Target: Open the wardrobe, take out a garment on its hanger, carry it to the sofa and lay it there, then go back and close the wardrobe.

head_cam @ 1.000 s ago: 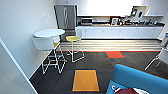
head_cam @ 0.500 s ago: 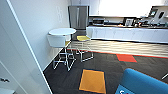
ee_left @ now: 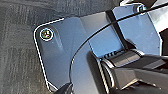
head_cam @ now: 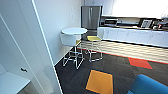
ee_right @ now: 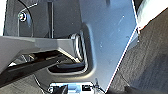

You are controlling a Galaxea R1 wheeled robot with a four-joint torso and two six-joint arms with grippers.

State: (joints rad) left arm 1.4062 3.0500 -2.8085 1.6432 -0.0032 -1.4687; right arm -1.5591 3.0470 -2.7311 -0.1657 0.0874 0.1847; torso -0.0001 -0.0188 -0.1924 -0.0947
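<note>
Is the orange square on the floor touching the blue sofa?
Apart. In the head view, dark carpet shows plainly between the orange square and the blue sofa.

We see the wardrobe [head_cam: 30,50] at the left of the head view: a tall white door panel stands open, edge toward us, with white interior and one black peg behind it. A rounded turquoise corner of the sofa [head_cam: 147,86] shows at lower right, on dark carpet.

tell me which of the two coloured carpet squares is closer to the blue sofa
The orange carpet square: it lies just left of the blue sofa, while the red carpet square sits farther back, near the kitchen counter.
</note>
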